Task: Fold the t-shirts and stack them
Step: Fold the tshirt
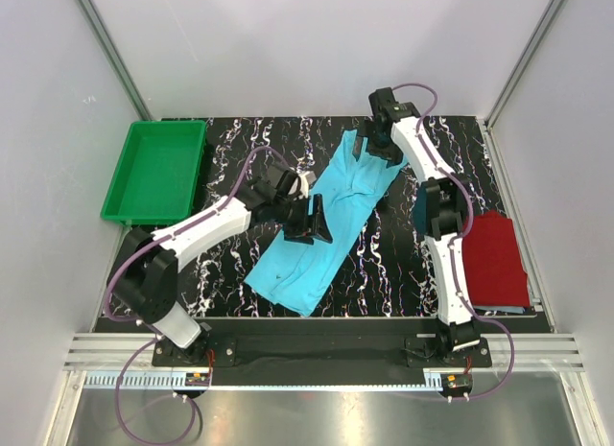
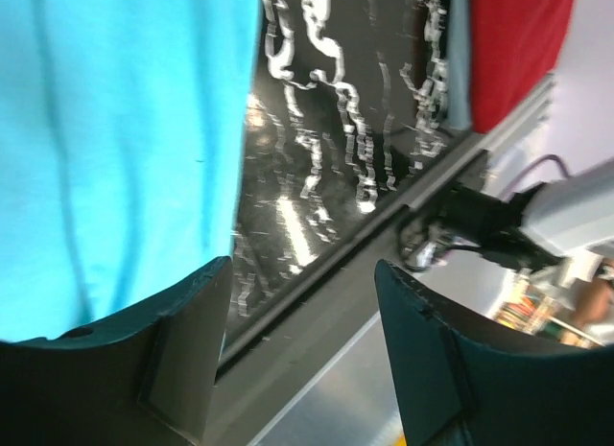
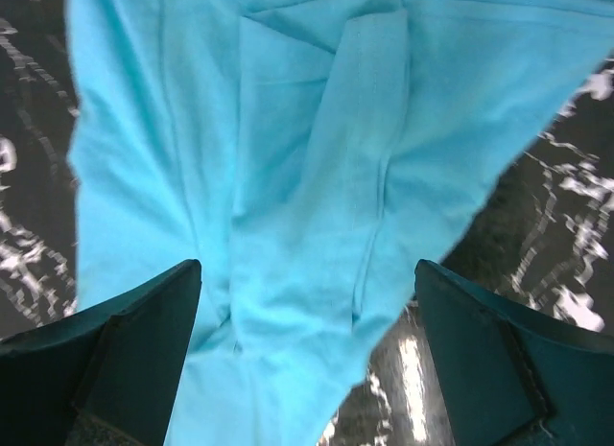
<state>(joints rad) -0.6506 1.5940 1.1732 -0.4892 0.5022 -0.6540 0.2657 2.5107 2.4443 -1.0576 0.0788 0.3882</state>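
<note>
The bright turquoise t-shirt (image 1: 297, 269) lies spread in a long diagonal strip on the black marbled table, wrinkled at its far end. My left gripper (image 1: 309, 225) hovers at the middle of its left edge. In the left wrist view that gripper (image 2: 302, 273) is open with nothing between the fingers, and the turquoise cloth (image 2: 115, 129) is off to one side. My right gripper (image 1: 372, 147) hangs over the shirt's far end. It (image 3: 307, 273) is open above the creased cloth (image 3: 307, 129) and pinches nothing. The dark red t-shirt (image 1: 497, 259) lies folded at the right edge.
A green plastic tray (image 1: 153, 168) stands at the back left. A pale blue-grey edge (image 1: 499, 311) shows under the red t-shirt. The right arm's links (image 1: 446, 225) stretch alongside the red t-shirt. White walls close in the table on three sides.
</note>
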